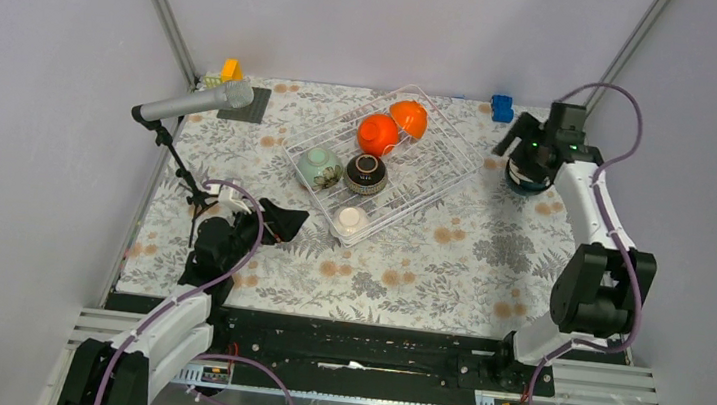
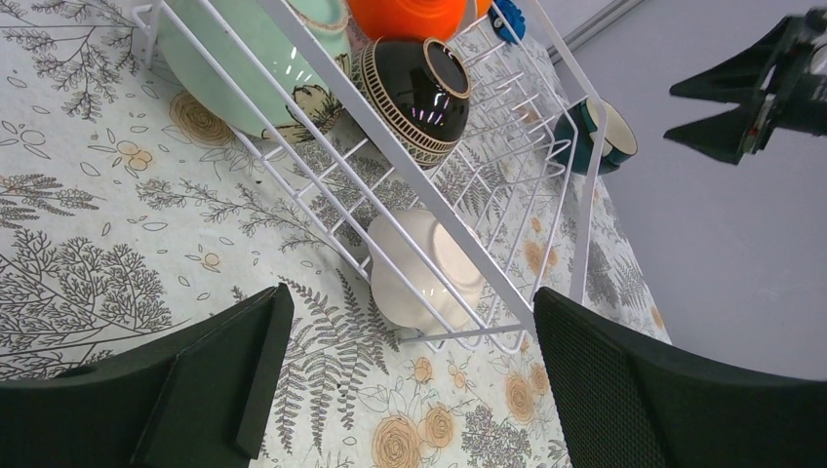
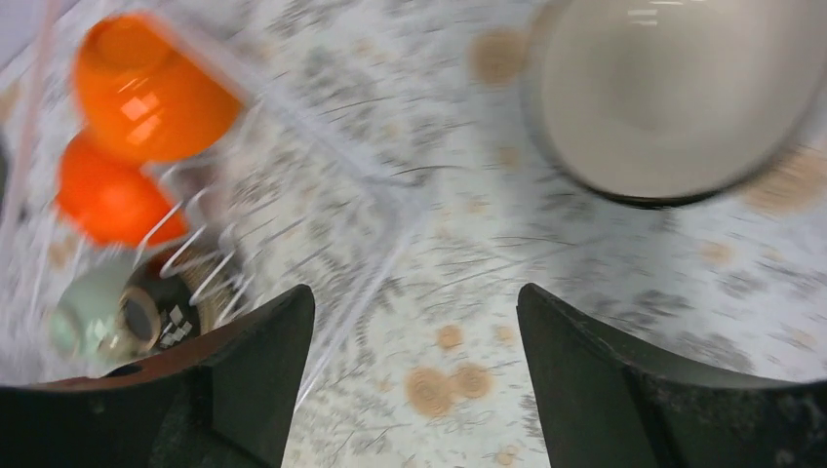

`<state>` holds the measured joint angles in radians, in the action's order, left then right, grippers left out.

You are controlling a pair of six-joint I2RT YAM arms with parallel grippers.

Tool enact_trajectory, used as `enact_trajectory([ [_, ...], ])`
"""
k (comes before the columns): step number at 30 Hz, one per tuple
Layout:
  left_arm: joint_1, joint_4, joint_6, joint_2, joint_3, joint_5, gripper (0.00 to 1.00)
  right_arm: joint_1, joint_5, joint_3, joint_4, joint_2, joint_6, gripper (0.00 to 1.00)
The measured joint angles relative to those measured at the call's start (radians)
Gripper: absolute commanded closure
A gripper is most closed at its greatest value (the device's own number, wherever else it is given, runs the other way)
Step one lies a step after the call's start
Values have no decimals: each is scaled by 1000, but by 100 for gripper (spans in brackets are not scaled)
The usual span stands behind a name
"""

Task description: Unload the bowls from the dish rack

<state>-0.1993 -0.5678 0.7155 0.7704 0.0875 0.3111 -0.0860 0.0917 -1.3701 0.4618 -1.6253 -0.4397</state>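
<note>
The dish rack [image 1: 437, 186] lies at an angle on the flowered table. In it are two orange bowls [image 1: 409, 117] [image 1: 378, 134], a pale green bowl [image 1: 316, 167], a dark brown patterned bowl [image 1: 365, 174] and a white bowl [image 1: 350, 221]. One teal-blue bowl [image 1: 526, 179] stands on the table right of the rack, with its white inside showing in the right wrist view [image 3: 673, 93]. My right gripper [image 1: 521, 147] is open and empty just above it. My left gripper [image 1: 277, 222] is open and empty, left of the rack's near corner and facing the white bowl [image 2: 419, 268].
A microphone on a black stand [image 1: 194, 105] leans over the table's left side. A dark mat with yellow blocks [image 1: 232, 74] sits at the back left, and a blue block [image 1: 501, 107] at the back right. Grey walls close in both sides.
</note>
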Motion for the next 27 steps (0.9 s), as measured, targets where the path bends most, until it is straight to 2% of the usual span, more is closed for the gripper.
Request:
enact_trajectory([
  [4, -1, 0, 0, 17, 0, 0, 1, 145, 98, 0, -49, 26, 58, 10],
  [12, -3, 0, 0, 30, 0, 0, 2, 406, 159, -2, -91, 24, 126, 9],
  [17, -8, -3, 2, 46, 0, 3, 4, 483, 188, -47, -87, -23, 144, 10],
  [27, -32, -6, 16, 71, 0, 23, 7, 592, 256, -175, 4, -231, 214, 10],
])
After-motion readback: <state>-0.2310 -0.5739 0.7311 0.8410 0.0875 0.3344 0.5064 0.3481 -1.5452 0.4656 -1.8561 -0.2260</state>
